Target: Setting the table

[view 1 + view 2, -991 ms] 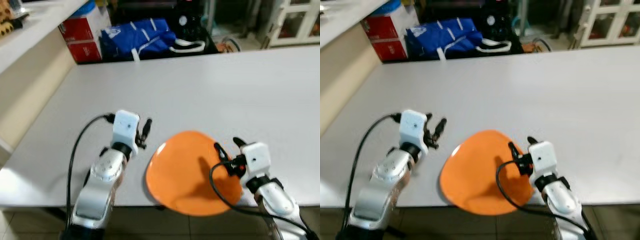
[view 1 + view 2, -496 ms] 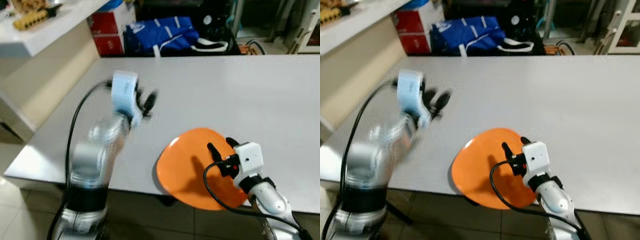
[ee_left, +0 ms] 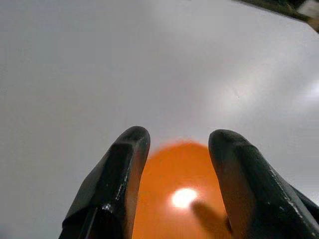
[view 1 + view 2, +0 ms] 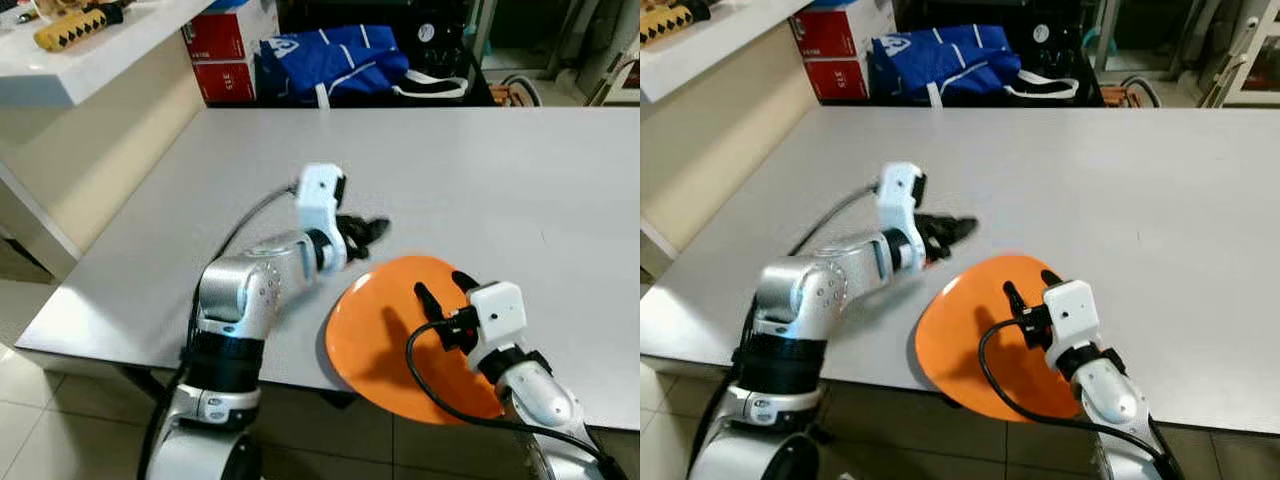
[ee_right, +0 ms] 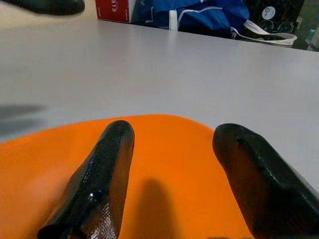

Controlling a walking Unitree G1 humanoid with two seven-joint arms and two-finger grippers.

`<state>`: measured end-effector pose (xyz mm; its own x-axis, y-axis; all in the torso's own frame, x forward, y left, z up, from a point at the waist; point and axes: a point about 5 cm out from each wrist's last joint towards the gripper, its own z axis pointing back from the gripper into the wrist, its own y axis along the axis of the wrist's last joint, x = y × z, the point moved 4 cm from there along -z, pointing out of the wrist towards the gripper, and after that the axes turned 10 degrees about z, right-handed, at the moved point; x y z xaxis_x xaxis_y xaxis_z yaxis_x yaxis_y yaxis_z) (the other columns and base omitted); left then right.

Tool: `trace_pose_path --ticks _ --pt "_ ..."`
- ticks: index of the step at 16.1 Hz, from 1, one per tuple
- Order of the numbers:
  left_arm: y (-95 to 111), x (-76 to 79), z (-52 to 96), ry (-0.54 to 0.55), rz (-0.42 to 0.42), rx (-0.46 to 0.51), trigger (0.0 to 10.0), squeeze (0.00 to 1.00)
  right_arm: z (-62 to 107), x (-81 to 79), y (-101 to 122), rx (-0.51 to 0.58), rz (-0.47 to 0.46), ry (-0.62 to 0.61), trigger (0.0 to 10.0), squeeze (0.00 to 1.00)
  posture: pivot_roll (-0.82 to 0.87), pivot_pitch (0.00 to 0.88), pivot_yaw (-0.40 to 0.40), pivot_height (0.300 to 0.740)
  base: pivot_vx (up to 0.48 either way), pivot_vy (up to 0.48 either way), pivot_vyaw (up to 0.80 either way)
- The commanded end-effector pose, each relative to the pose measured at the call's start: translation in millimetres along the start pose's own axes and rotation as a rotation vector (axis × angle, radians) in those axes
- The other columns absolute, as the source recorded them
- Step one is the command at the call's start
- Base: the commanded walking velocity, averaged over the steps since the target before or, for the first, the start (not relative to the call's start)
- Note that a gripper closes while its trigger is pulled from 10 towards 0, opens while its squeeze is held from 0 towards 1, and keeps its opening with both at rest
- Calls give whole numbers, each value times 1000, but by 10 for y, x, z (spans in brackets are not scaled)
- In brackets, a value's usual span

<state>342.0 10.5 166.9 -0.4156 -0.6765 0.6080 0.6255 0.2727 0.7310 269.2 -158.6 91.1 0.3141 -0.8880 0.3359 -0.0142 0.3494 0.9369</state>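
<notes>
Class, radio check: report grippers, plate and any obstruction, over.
Left gripper open, beside the plate's far-left rim. Right gripper open above orange plate. Plate overhangs table near edge. Nothing in the way.

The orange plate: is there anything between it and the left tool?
Nothing visible stands between them. The left tool is open above the bare grey table, just beyond the far edge of the orange plate, and its wrist view looks straight at the plate. The right tool is open over the plate.

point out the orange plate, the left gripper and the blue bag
orange plate (image 4: pixel 385 335), left eye view, bare middle of its surface
left gripper (image 4: pixel 372 229), left eye view, between its open fingertips, beside the plate's far rim
blue bag (image 4: pixel 945 62), right eye view, middle of its fabric
</notes>
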Motion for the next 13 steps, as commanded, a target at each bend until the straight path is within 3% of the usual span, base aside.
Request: trace_pose_path --ticks 1,3,6,9,10,12,13 --pt "56 150 94 -37 59 -32 10000 0 -1 16 8 5 14 -2 10000 0 -283 17 130 740 0 0 0" --pt "121 254 201 -66 29 -25 10000 0 -14 10 -5 2 12 -3 10000 0 -267 17 132 740 0 0 0" --pt "165 260 290 -66 11 -20 10000 0 -55 5 0 8 10 -2 10000 0 -248 16 130 740 0 0 0" --pt "205 238 379 -48 -22 28 10000 0 -166 27 219 73 -14 6 10000 0 -235 12 121 740 0 0 0" --pt "341 109 478 32 -181 148 10000 0 -254 93 530 145 -102 28 10000 0 -237 12 117 740 0 0 0" --pt "421 -4 571 115 -374 241 10000 0 -265 74 671 166 -188 106 10000 0 -237 14 111 740 0 0 0" --pt "430 -87 635 159 -420 272 10000 0 -233 53 693 156 -231 178 10000 0 -238 15 102 740 0 0 0"
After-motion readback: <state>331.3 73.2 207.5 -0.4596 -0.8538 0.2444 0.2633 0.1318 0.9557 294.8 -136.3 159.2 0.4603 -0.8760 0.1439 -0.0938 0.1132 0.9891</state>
